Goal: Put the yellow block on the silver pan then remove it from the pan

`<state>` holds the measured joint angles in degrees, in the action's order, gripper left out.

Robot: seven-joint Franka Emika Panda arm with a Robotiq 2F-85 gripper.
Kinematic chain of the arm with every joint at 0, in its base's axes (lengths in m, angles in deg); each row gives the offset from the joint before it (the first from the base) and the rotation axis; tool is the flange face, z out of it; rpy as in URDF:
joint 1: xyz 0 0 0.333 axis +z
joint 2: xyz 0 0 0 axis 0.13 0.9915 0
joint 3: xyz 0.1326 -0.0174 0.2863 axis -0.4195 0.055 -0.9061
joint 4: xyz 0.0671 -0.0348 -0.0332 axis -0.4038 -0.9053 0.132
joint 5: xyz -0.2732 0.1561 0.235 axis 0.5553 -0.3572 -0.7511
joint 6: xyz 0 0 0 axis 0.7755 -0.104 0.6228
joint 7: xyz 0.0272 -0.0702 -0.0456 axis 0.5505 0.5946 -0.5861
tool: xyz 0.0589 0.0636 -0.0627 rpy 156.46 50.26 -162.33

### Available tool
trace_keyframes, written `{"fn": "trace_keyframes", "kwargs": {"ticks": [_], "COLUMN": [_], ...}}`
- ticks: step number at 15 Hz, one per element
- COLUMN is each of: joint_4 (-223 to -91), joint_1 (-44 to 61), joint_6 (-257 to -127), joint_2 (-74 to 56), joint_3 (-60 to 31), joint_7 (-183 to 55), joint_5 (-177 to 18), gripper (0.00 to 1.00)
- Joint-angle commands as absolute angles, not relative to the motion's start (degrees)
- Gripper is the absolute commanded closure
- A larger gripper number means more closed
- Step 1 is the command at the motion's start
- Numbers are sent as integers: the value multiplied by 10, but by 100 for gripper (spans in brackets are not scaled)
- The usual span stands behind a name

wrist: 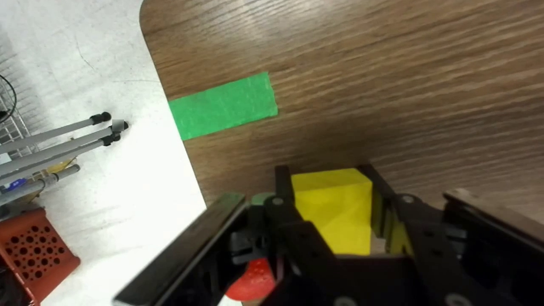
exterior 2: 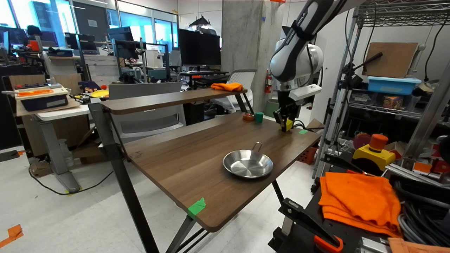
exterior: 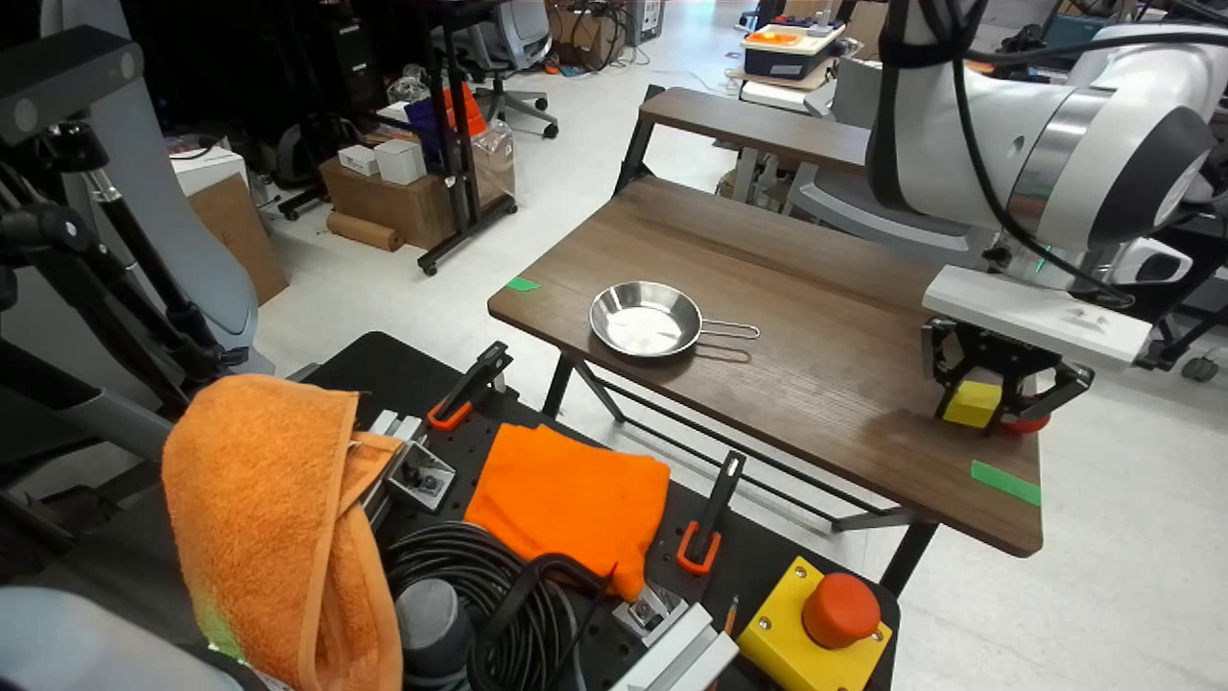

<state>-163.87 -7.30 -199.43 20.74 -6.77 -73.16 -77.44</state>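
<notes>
The small, bright yellow chunky block (exterior: 973, 404) is gripped by the black two-fingered gripper (wrist: 328, 176), its dark fingers (wrist: 284, 182) against opposite sides. In an exterior view I see it toward the right end of the brown wood-grain table (exterior: 825, 384); whether its underside touches the tabletop I cannot tell. Just right of it, partly hidden behind the gripper, is a small red object (exterior: 1032, 424). A strip of green tape (exterior: 1005, 483) lies by the near right corner. The shallow round silver metal pan (exterior: 647, 324) rests upright on the table, well apart to the left, its thin wire handle (exterior: 731, 323) pointing right. Nearer me, on a separate black work surface (exterior: 384, 372), lie a folded bright orange cloth (exterior: 576, 494) and a yellow box with a red button (exterior: 779, 624).
</notes>
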Motion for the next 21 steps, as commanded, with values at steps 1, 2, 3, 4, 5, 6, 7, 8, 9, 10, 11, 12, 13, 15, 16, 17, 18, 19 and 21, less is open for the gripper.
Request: {"fn": "trace_keyframes", "kwargs": {"ticks": [1,2,3,4,5,6,7,8,9,10,11,12,13,15,16,17,18,19,21], "joint_4": [-1617,-1617,-1617,-1616,-1616,-1615,-1615,-1615,-1615,-1615,-1617,-1619,-1622,-1641,-1648,-1657,-1664,-1671,-1691], "joint_1": [-85,-84,-85,-84,-84,-84,-85,-84,-84,-84,-83,-82,-81,-79,-77,-76,-76,-77,-75], "joint_6": [-1983,-1984,-1983,-1982,-1982,-1981,-1981,-1980,-1980,-1981,-1981,-1983,-1985,-2005,-2014,-2022,-2032,-2040,-2058], "joint_2": [221,221,221,221,221,222,222,222,222,222,221,219,216,197,191,182,175,167,147], "joint_3": [-78,-78,-78,-77,-77,-77,-77,-77,-76,-75,-74,-73,-73,-74,-73,-73,-73,-73,-73], "joint_7": [-751,-754,-756,-759,-761,-763,-765,-766,-767,-768,-768,-769,-769,-772,-776,-779,-783,-786,-791], "joint_5": [-776,-774,-774,-772,-772,-771,-771,-770,-769,-769,-767,-765,-764,-762,-758,-755,-754,-754,-752], "gripper": [83,83,64,33,32,26,18,11,5,0,0,0,0,0,0,0,0,0,0]}}
